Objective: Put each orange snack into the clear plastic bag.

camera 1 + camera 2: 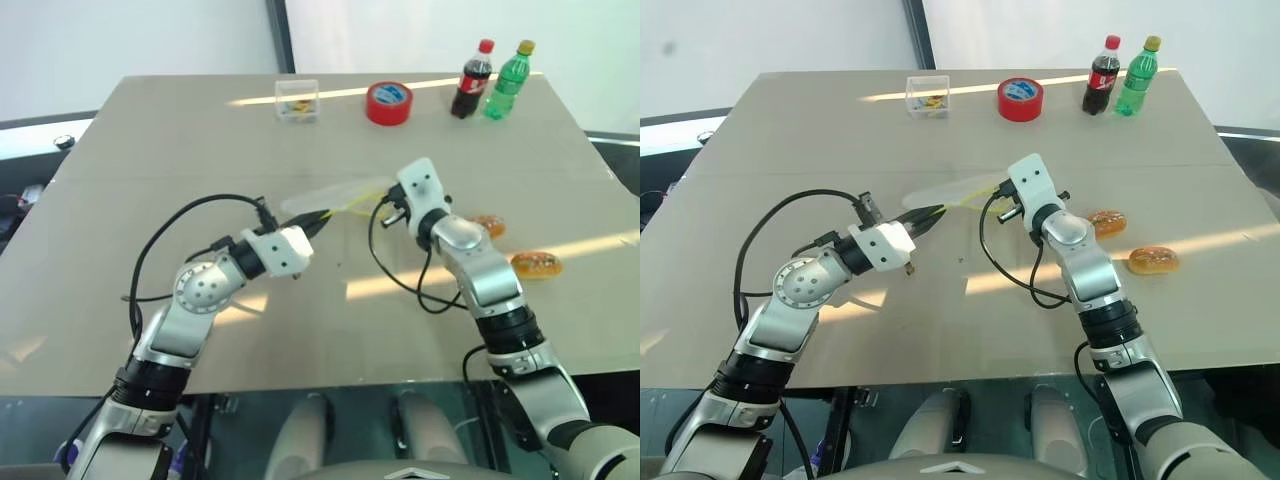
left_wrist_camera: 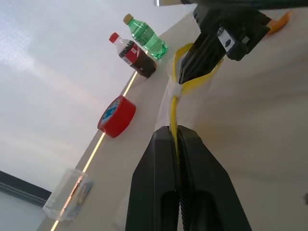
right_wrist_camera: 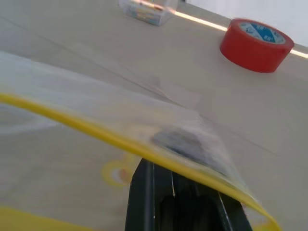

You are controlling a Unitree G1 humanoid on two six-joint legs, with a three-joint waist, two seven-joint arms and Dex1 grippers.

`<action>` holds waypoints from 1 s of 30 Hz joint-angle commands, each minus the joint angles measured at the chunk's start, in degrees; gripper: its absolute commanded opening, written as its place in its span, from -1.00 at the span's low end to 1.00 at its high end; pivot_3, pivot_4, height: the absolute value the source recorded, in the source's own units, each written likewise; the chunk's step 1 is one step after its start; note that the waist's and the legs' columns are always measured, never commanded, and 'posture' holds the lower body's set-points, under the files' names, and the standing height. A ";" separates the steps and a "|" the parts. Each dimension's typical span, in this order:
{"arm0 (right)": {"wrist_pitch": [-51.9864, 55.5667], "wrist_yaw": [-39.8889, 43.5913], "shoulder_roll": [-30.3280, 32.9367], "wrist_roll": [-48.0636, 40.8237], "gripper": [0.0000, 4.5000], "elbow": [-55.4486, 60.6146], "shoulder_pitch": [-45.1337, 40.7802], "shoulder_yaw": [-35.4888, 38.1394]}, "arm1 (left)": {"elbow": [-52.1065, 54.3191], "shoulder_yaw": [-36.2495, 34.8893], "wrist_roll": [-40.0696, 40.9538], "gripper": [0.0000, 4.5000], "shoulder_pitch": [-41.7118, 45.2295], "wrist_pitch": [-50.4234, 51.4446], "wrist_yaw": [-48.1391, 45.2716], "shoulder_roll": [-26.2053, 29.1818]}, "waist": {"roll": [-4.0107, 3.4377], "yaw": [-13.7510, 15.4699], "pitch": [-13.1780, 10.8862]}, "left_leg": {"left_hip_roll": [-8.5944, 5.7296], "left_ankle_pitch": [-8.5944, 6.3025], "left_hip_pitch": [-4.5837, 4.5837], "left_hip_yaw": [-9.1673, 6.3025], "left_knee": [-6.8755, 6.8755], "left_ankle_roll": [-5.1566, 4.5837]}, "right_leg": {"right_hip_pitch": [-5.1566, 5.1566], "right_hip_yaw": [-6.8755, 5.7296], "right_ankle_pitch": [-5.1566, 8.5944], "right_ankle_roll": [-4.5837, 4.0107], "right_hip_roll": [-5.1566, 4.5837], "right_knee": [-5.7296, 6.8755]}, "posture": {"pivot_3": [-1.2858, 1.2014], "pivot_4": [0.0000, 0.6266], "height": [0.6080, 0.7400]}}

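The bag (image 1: 330, 197) is held above the desk (image 1: 150, 150) centre, its yellow strip pinched by the closed left hand (image 2: 179, 137), the closed right hand's fingers inside the bag's mouth. Two snacks (image 1: 489, 225) (image 1: 536, 264) are seen at 3 o'clock from the head views; the right wrist view misses them.

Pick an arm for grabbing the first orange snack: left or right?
Right, probably. Both orange snacks lie beside the right arm, across from the left end effector. But the right end effector is shut inside the clear plastic bag's mouth, so it must draw out first.
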State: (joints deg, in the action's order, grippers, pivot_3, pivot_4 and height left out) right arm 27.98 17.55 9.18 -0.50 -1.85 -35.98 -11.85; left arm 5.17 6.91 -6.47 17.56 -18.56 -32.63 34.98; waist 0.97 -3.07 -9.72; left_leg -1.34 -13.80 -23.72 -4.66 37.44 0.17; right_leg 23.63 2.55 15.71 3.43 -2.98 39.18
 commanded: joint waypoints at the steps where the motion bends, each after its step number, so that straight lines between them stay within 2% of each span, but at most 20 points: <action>1: -8.27 4.10 1.34 1.45 -0.99 4.05 -0.41 -3.38 | -1.09 -1.77 1.64 -1.00 -0.14 -2.30 -0.54 0.45 | 0.00 -0.21 0.00 | 0.00 -0.01 0.00 0.00 0.00 -0.02 | 0.00 0.00 0.00 0.00 0.00 0.00 | 0.03 -0.52 1.00; 7: -24.91 2.53 11.25 20.95 -0.99 -3.96 -3.14 -15.33 | -6.79 -1.78 3.03 -1.00 1.84 -6.55 -2.45 1.16 | 0.01 0.09 0.00 | -0.05 0.03 0.01 -0.05 0.07 0.04 | -0.03 -0.05 0.00 0.00 -0.03 0.01 | 0.03 -0.52 1.00; 10: -29.72 -0.02 13.97 27.91 -0.70 -9.08 -4.18 -18.12 | -8.08 -1.48 3.80 -1.00 2.64 -8.19 -3.70 1.28 | 0.01 0.40 0.00 | -0.04 0.06 0.00 -0.05 0.08 0.10 | -0.02 -0.06 0.00 0.00 -0.02 0.01 | 0.03 -0.52 1.00; 14: -33.32 -0.71 14.68 30.60 0.07 -13.50 -4.34 -18.12 | -8.32 -1.74 5.13 -1.00 2.83 -8.94 -4.92 1.21 | 0.01 0.48 0.00 | -0.03 0.09 0.00 0.01 0.07 0.15 | -0.02 -0.01 0.00 0.00 -0.02 0.00 | 0.03 -0.52 1.00; 15: -33.95 -1.02 14.64 31.03 0.07 -14.18 -4.27 -17.95 | -8.32 -1.82 5.23 -1.00 2.83 -8.99 -4.99 1.19 | 0.01 0.48 0.01 | -0.03 0.09 0.00 0.01 0.07 0.15 | -0.02 -0.01 0.00 0.00 -0.02 0.00 | 0.03 -0.52 1.00; 16: -34.40 -1.38 14.54 31.46 0.41 -14.66 -4.19 -17.72 | -8.31 -1.94 5.30 -1.00 2.80 -8.96 -4.98 1.14 | 0.02 0.49 0.01 | -0.03 0.09 0.00 0.01 0.07 0.15 | -0.02 -0.01 0.00 0.00 -0.02 0.00 | 0.03 -0.52 1.00; 17: -34.70 -1.82 14.45 31.93 0.53 -14.98 -4.16 -17.51 | -8.32 -2.08 5.39 -1.00 2.75 -8.82 -4.93 1.09 | 0.02 0.49 0.01 | -0.02 0.07 0.00 0.00 0.07 0.12 | -0.02 -0.01 0.00 0.00 -0.02 0.00 | 0.03 -0.52 1.00; 19: -35.21 -2.94 14.38 32.90 0.97 -15.03 -3.97 -17.01 | -8.45 -2.35 5.60 -1.00 2.44 -8.79 -4.96 1.25 | 0.02 0.51 0.01 | -0.02 0.06 0.00 0.00 0.08 0.10 | -0.03 -0.01 0.00 0.00 -0.02 0.01 | 0.03 -0.52 1.00; 23: -34.80 -2.82 14.77 32.45 0.97 -12.62 -2.75 -14.97 | -9.13 -3.43 5.65 -1.00 2.24 -7.05 -3.77 1.00 | 0.02 0.55 0.01 | -0.02 0.06 0.00 -0.01 0.08 0.10 | -0.03 -0.01 0.00 0.00 -0.01 0.02 | 0.03 -0.52 1.00; 26: -31.65 2.33 15.86 27.56 0.97 -5.54 0.21 -11.34 | -11.34 -3.87 5.19 -1.00 3.17 -6.18 -3.33 0.81 | 0.02 0.62 0.01 | -0.02 0.06 0.00 -0.01 0.08 0.10 | -0.03 -0.01 0.00 0.00 -0.01 0.01 | 0.03 -0.52 1.00; 30: -20.62 7.04 14.69 20.14 0.97 8.41 6.85 -3.74 | -13.53 -4.33 5.38 -1.00 4.69 -4.41 -2.41 -0.38 | 0.02 0.94 0.01 | -0.03 0.02 -0.03 -0.08 0.11 0.03 | -0.07 -0.07 0.00 0.00 -0.02 0.00 | 0.03 -0.52 1.00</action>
State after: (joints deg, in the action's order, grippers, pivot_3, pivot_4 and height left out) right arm 1.84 22.59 24.24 23.60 -2.00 -30.78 -20.20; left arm -8.23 4.18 -2.02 20.74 -23.57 -36.15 34.99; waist 0.99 -2.13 -9.71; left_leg -1.36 -13.79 -23.77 -4.79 37.56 0.19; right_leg 23.56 2.45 15.71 3.43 -3.00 39.18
